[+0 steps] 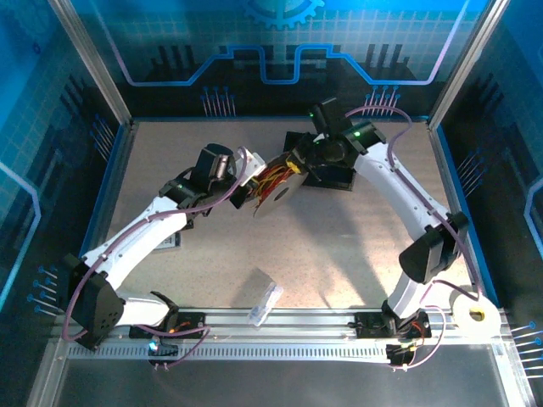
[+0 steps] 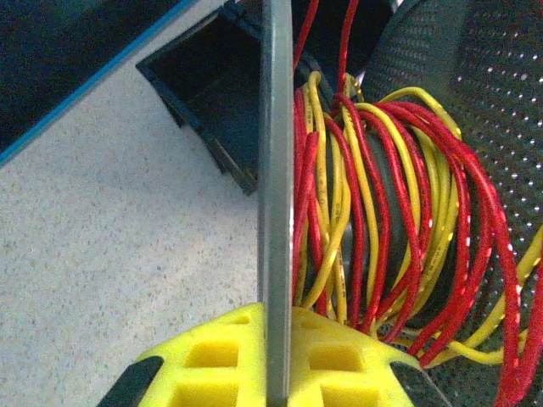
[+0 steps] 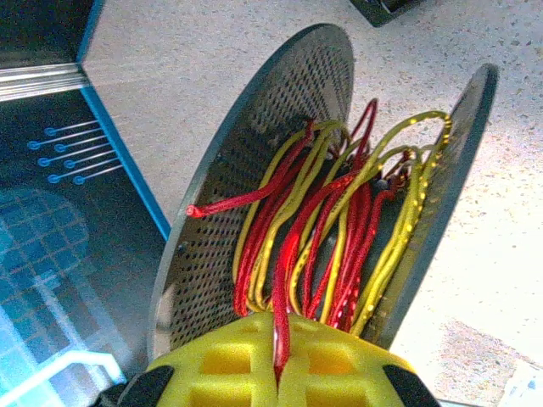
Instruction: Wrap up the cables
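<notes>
Left gripper (image 2: pixel 276 339) pinches the spool (image 2: pixel 276 170) by its rim; right gripper (image 3: pixel 277 339) pinches 1 red strand. Your cables (image 3: pixel 331 229), coiled between both grippers, look light, springy and slippery, so grip near a loose end.

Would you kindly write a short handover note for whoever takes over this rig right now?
Left gripper: shut on one flange of the spool, near the middle of the table.
Right gripper: shut on a red cable that runs up into the spool.
Cables: red and yellow, mostly looped around the core between the two flanges.
Done: most of the winding.
Left: the turns look loose and a red end pokes out over a flange; the held strand probably goes on next.
</notes>
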`<act>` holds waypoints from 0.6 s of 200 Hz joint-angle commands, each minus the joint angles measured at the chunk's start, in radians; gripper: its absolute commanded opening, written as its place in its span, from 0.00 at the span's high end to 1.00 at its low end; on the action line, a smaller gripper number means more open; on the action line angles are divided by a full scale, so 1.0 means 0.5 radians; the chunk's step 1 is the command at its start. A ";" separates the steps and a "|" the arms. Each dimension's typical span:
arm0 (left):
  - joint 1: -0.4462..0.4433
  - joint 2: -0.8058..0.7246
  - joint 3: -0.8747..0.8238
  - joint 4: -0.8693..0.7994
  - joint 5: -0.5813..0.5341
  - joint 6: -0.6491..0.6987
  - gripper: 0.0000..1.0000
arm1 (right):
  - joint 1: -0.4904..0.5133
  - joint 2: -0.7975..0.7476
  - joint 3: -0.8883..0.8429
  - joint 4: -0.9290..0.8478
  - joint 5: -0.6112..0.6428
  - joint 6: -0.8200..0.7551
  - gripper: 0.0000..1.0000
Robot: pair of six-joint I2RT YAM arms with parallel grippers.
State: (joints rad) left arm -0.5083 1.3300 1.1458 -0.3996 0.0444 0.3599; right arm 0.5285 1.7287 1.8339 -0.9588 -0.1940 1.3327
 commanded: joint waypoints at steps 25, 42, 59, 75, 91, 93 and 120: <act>-0.063 -0.003 0.065 0.351 0.032 -0.079 1.00 | 0.060 0.036 0.039 -0.021 0.037 -0.043 0.62; -0.059 -0.006 0.008 0.413 0.009 -0.070 1.00 | 0.039 -0.008 0.036 -0.020 0.000 -0.119 0.61; -0.063 -0.001 -0.015 0.443 0.009 -0.072 1.00 | 0.025 -0.083 -0.001 -0.016 -0.022 -0.213 0.52; -0.060 0.014 -0.012 0.446 0.006 -0.078 1.00 | 0.014 -0.188 -0.116 0.059 -0.107 -0.321 0.35; -0.048 0.021 -0.018 0.456 0.017 -0.092 1.00 | -0.005 -0.304 -0.273 0.165 -0.205 -0.439 0.21; -0.047 0.021 -0.016 0.455 0.018 -0.093 1.00 | -0.006 -0.315 -0.294 0.180 -0.214 -0.455 0.19; -0.014 0.033 -0.006 0.449 0.066 -0.138 1.00 | -0.009 -0.516 -0.596 0.393 -0.312 -0.574 0.02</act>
State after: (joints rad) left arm -0.5343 1.3605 1.1191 -0.3401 0.0418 0.3401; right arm 0.5289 1.5463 1.6421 -0.8280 -0.2710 1.1309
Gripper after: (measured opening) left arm 0.081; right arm 0.940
